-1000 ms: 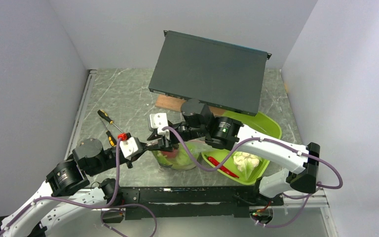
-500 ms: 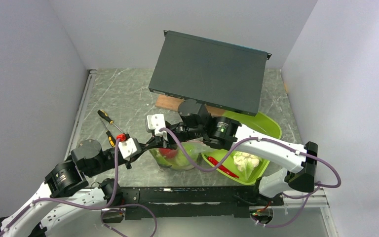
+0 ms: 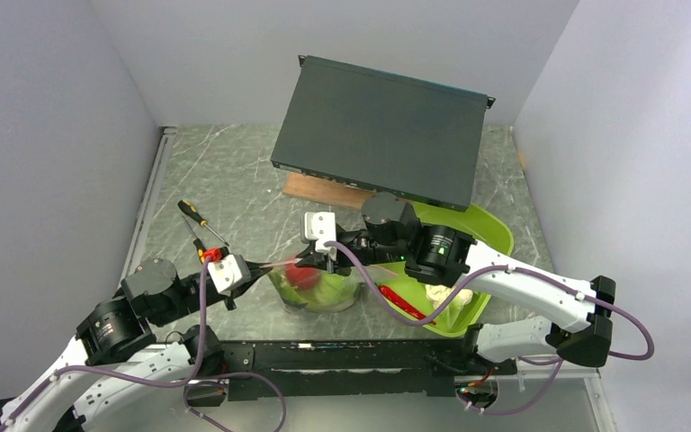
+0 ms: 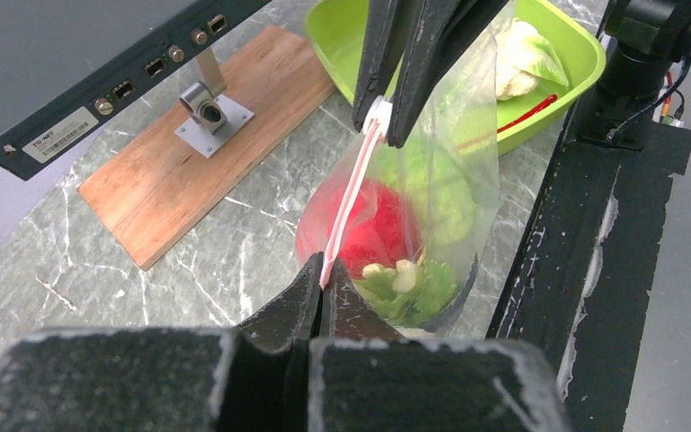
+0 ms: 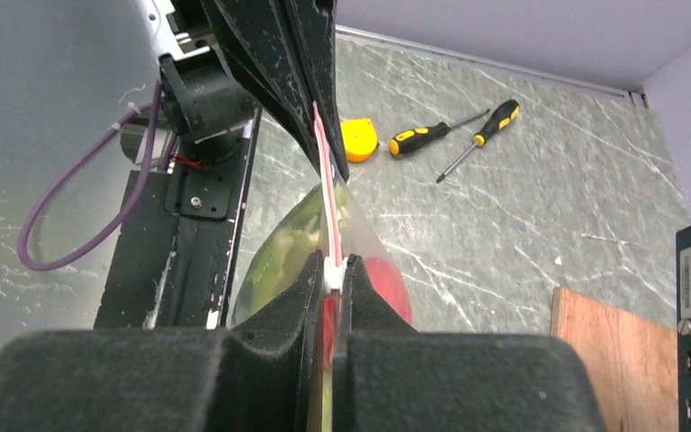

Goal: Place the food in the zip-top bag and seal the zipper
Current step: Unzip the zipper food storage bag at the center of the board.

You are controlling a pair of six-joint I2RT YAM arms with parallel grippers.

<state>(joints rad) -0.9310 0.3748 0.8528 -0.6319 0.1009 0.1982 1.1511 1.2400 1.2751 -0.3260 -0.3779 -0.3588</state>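
The zip-top bag [image 3: 320,290] hangs between my grippers, just above the table, with a red tomato [image 3: 301,275] and green food [image 3: 333,290] inside. Its pink zipper [image 3: 290,263] is stretched taut. My left gripper [image 3: 255,266] is shut on the zipper's left end [image 4: 328,265]. My right gripper [image 3: 327,261] is shut on the zipper at its white slider [image 5: 333,274]. The left wrist view shows the tomato [image 4: 371,225] and green stalks [image 4: 414,286] through the bag [image 4: 454,171]. A white cauliflower [image 3: 441,297] and red chili [image 3: 407,304] lie in the tray.
The lime-green tray [image 3: 490,234] sits right of the bag, under my right arm. A dark grey box [image 3: 382,130] on a wooden board [image 3: 310,189] stands behind. Two yellow-handled screwdrivers [image 3: 196,216] and a small yellow object [image 5: 360,139] lie at the left.
My right gripper has slid right along the zipper, away from my left gripper. My left gripper has drawn slightly left. The pink strip between them is now longer and taut.
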